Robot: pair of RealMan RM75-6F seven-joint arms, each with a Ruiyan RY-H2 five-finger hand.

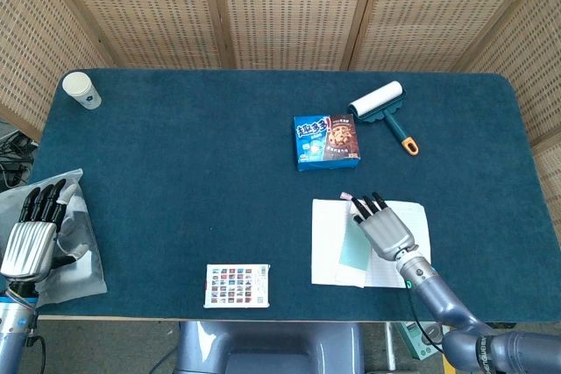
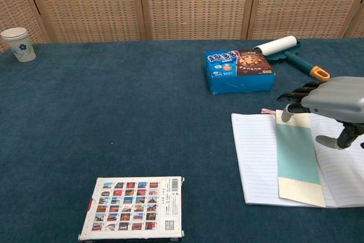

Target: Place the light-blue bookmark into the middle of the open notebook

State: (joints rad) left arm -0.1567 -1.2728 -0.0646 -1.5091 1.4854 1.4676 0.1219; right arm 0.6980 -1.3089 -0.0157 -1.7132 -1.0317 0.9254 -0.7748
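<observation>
I see the light-blue bookmark [image 2: 298, 157] lying flat along the open notebook [image 2: 257, 157] centre, long axis front-to-back, my right hand [image 2: 333, 102] empty, fingers spread, hovering at its far end; left hand [image 1: 33, 234] far off.

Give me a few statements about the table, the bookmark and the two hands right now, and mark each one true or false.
1. The light-blue bookmark lies flat on the open notebook. True.
2. The right hand grips the bookmark and holds it above the page. False: the hand holds nothing, its fingers apart over the bookmark's far end.
3. The cookie box stands beyond the notebook, next to the lint roller. True.
4. The paper cup stands on the notebook. False: it is at the far left corner of the table.
5. The left hand reaches for the stamp sheet. False: it is off the table's left edge, over a grey bag.
</observation>
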